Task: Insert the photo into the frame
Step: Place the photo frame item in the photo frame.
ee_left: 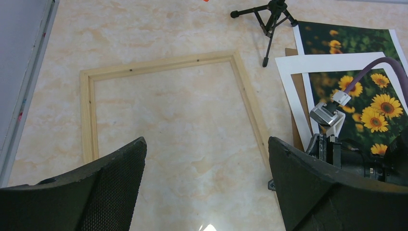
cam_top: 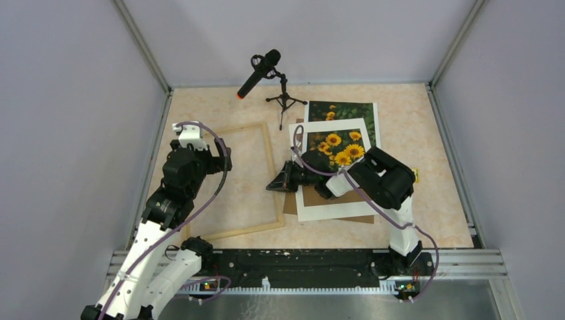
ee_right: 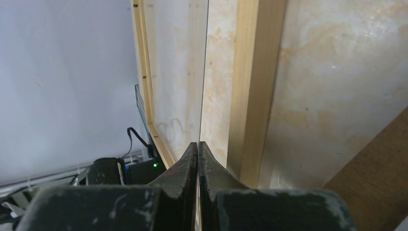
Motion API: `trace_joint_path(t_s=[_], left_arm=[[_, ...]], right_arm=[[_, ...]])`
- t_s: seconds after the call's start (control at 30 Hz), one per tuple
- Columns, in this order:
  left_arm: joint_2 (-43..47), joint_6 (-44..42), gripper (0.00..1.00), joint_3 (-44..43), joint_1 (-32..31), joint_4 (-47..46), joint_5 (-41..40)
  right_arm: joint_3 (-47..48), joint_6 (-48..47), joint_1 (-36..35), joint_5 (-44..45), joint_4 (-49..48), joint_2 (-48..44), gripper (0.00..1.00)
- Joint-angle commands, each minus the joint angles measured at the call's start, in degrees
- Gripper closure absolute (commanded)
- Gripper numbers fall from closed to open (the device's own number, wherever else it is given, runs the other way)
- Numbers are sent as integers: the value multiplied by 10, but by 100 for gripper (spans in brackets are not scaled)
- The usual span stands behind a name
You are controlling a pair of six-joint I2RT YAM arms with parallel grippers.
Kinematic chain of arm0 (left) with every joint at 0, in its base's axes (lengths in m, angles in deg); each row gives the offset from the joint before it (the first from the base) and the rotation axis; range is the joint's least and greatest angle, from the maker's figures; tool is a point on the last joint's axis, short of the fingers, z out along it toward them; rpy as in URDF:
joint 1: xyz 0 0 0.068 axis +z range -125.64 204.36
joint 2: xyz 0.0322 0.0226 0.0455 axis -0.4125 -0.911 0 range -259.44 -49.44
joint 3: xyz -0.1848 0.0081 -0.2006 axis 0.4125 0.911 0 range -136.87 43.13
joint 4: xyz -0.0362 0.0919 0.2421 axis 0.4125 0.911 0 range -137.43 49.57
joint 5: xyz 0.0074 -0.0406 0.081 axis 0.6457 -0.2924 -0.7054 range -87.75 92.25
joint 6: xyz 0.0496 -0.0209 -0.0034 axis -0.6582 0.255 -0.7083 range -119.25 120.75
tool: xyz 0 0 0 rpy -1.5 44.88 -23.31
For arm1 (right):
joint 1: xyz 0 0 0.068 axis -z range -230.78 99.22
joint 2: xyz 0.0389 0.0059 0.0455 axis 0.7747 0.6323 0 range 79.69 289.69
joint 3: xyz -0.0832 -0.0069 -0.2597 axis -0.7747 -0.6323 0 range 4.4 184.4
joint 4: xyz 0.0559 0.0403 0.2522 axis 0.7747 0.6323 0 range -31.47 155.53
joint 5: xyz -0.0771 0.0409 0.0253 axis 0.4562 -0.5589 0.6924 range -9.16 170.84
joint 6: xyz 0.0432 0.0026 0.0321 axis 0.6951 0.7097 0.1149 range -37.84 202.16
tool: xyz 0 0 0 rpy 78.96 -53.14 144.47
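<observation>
Marbled table [cam_top: 408, 133]: frame [cam_top: 236, 231] flat, long axis near-to-far; left hand [ee_left: 207, 144] spread wide; right hand [ee_right: 198, 144] pinched together (clear in wrist view only).

No legible text, label, brand, number, sign on anything.

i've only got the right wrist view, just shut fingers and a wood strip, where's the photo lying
Observer: The photo lies flat on the table to the right of the frame, with a white mat partly over it.
Operator: ok and is the left hand holding anything
Observer: No, the left hand is wide open and empty, looking down at the frame.
</observation>
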Motion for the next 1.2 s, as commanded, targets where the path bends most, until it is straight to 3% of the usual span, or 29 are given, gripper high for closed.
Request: trace_joint_path(t_s=[0.0, 0.33, 0.6, 1.07, 1.17], left_arm=[[4, 3, 1, 1, -1, -24, -1], [14, 4, 1, 2, -1, -24, -2], [21, 7, 1, 3, -1, -23, 1], [-2, 13, 1, 9, -1, -39, 13], [-62, 71, 1, -44, 0, 34, -39]], right_arm=[[44, 48, -3, 15, 40, -33, 100], [86, 55, -24, 48, 140, -66, 100], [74, 83, -47, 103, 161, -83, 100], [43, 138, -60, 125, 107, -96, 100], [43, 137, -60, 123, 96, -91, 100]])
